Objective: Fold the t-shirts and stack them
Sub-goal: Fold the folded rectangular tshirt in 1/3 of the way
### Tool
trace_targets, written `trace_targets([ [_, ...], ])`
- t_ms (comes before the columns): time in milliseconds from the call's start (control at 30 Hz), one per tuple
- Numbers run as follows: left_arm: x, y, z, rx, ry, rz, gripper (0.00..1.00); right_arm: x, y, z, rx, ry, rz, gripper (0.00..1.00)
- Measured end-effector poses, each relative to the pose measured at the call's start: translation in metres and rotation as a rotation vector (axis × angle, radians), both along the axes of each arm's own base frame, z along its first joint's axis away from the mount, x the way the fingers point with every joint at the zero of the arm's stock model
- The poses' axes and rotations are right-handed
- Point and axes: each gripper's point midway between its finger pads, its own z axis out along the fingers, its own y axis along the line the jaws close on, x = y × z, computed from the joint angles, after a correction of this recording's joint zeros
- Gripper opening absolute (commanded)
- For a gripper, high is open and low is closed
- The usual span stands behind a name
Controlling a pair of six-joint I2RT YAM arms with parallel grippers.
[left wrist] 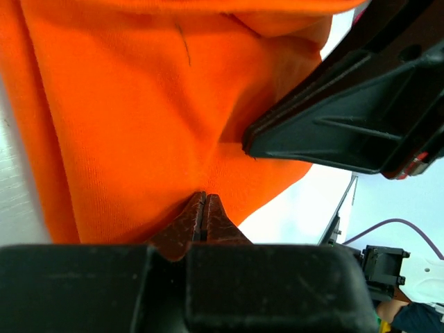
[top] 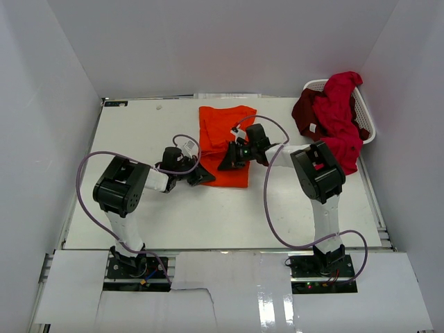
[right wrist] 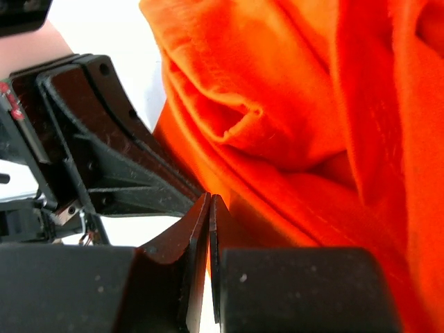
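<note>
My left gripper (left wrist: 203, 211) is pressed together on the near hem of the orange shirt (top: 223, 132), which lies mid-table. My right gripper (right wrist: 209, 208) is closed just beside it, hold unclear. Such a thin pinch could slip, collapsing the fold.

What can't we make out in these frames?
- Top view: orange shirt near hem, hidden under left claw and right claw.
- Top view: shirt count in basket; red heap overlaps itself.
- Wrist views: the shirt's collar and sleeves, cut off by frame edges.
</note>
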Motion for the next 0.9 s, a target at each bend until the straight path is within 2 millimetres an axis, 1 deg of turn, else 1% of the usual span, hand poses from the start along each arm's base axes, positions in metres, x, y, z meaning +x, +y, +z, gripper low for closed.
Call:
trace_targets([
  [300, -0.001, 0.001, -0.002, 0.002, -0.021, 0.01, 0.0, 0.009, 0.003, -0.008, -0.029, -0.05, -0.033, 0.08],
  [500, -0.002, -0.001, -0.002, 0.002, -0.031, 0.008, 0.0, 0.02, 0.003, -0.015, -0.061, -0.111, -0.059, 0.08],
  [567, -0.002, -0.002, -0.002, 0.002, -0.032, 0.006, 0.0, 0.025, 0.006, -0.02, -0.065, -0.12, -0.06, 0.08],
  [700, -0.002, -0.002, -0.002, 0.004, -0.037, 0.005, 0.0, 0.042, 0.014, -0.018, -0.058, -0.154, -0.067, 0.09],
  [900, -0.002, -0.002, -0.002, 0.004, -0.04, 0.006, 0.0, 0.067, 0.017, -0.017, -0.057, -0.194, -0.099, 0.1],
])
